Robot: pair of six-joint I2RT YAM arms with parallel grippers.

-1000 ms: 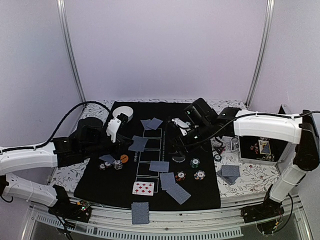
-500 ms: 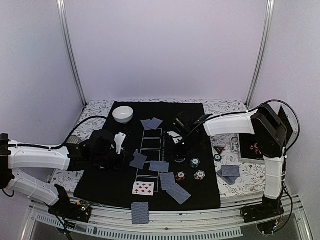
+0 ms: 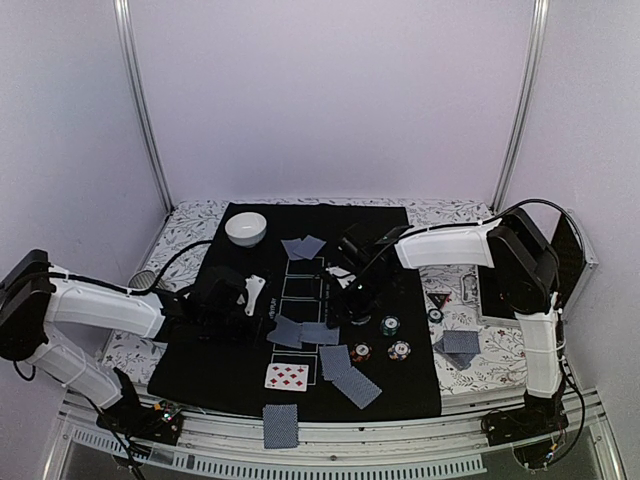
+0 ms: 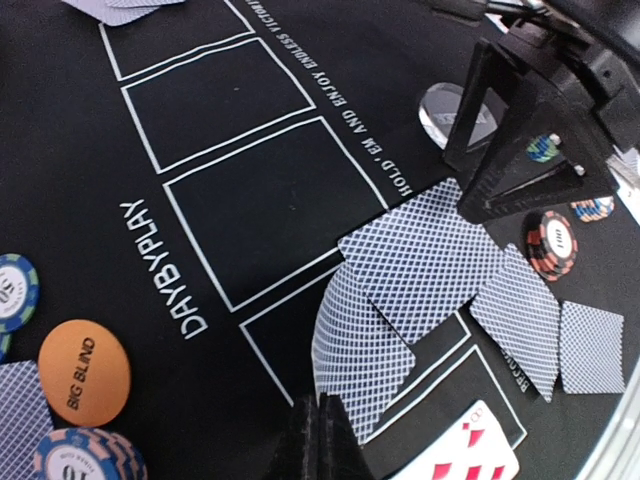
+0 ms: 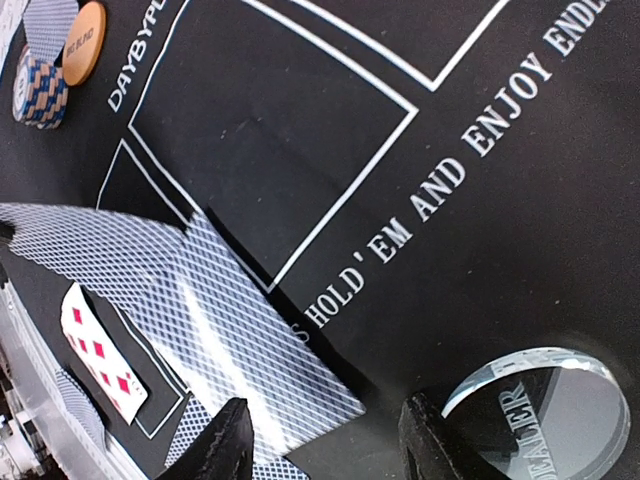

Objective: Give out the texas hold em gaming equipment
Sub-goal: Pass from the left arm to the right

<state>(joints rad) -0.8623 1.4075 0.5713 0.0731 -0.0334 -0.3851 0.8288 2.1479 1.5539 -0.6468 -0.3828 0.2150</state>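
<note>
Orange disc (image 4: 84,371): wrist views only

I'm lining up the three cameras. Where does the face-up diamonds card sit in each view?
Top external: the face-up diamonds card lies near the mat's near edge, left of centre.
Left wrist: at the bottom edge, right of centre.
Right wrist: lower left.
Shared landmark: the white-outlined boxes.

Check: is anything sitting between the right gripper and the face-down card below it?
Nothing visible does. The right gripper hangs open with the card showing between its fingers. The clear dealer button lies off to one side, not in the way.
</note>
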